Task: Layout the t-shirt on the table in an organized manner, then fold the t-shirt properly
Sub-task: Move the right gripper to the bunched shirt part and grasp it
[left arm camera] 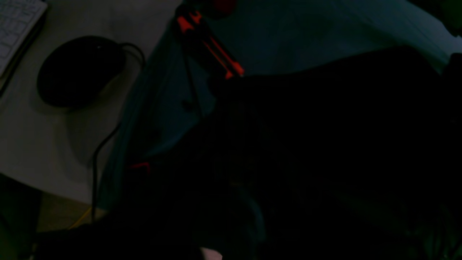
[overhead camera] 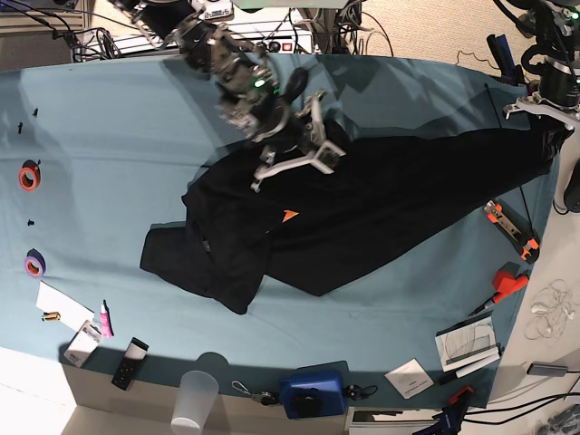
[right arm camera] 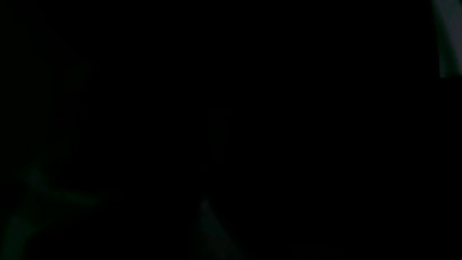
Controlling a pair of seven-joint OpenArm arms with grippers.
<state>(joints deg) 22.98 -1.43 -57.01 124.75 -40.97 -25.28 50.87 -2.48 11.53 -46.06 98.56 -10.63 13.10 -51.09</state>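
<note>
Laying-out step: the black t-shirt (overhead camera: 344, 213) lies rumpled across the table (overhead camera: 109, 163), stretched rightward. The left gripper (overhead camera: 546, 136) pinches its far-right end; the right gripper (overhead camera: 299, 163) is closing above its middle. Next, spread it flat.

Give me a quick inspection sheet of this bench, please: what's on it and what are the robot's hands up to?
Surface: table, teal cloth.
Job's things: t-shirt, black, stretched out and rumpled, not yet folded.
Clutter: tape rolls, clear cup, blue box, orange-black tool, papers.
Hands: right hand closing, above the shirt's far edge; left hand shut at the shirt's end.
Cables: tangle behind the table.
Surroundings: mouse on a side desk.
</note>
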